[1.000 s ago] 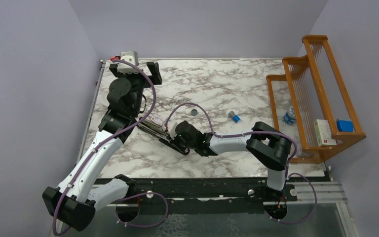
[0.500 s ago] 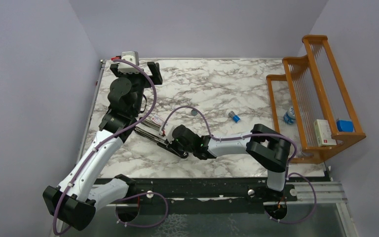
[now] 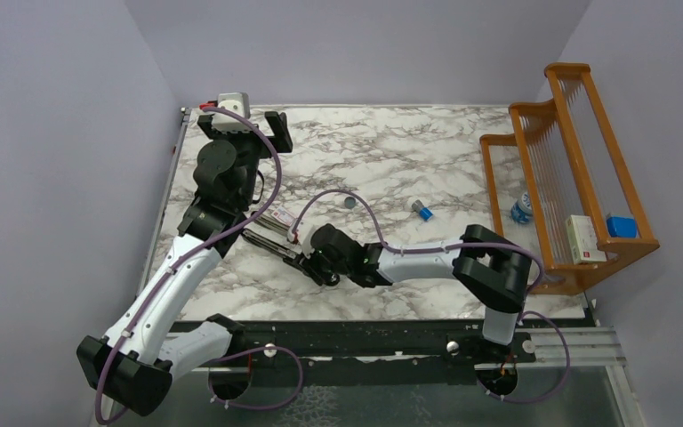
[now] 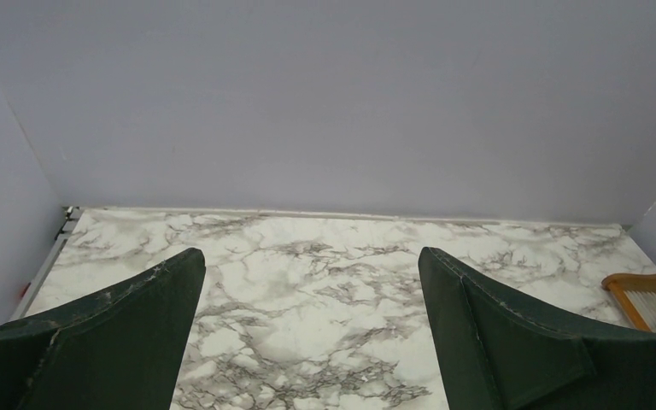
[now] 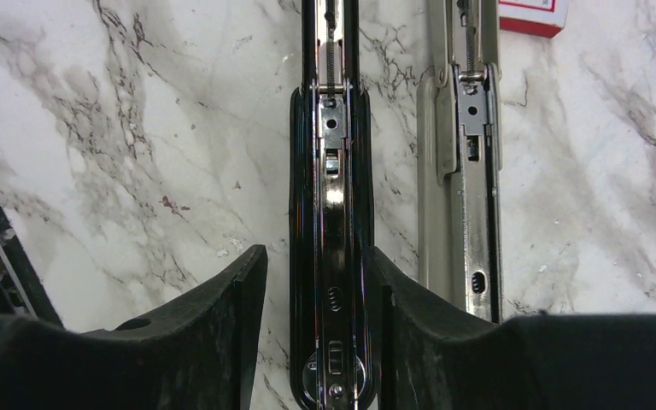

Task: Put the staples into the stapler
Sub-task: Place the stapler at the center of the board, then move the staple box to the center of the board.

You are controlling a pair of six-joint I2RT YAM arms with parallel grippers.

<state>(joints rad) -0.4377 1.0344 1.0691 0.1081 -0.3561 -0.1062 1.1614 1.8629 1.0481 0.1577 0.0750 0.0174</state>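
**Staplers** (image 5: 333, 256): two lie opened on the counter (image 5: 120, 128). A black stapler and a pale grey stapler (image 5: 470, 213) lie side by side, each showing a bare metal channel.
**Staples:** no loose strip can be made out. Whether either channel holds any cannot be told.
**Box, white-and-red** (image 5: 531, 12): just beyond the grey stapler.
**Right end effector** (image 5: 318, 265): fingers apart, straddling the black stapler, with a gap on one side.
**Left end effector** (image 4: 309, 256): fingers wide apart, empty, raised at the counter's far left.
**Progress:** judged early to middle. The staplers are open; loading and closing look undone.
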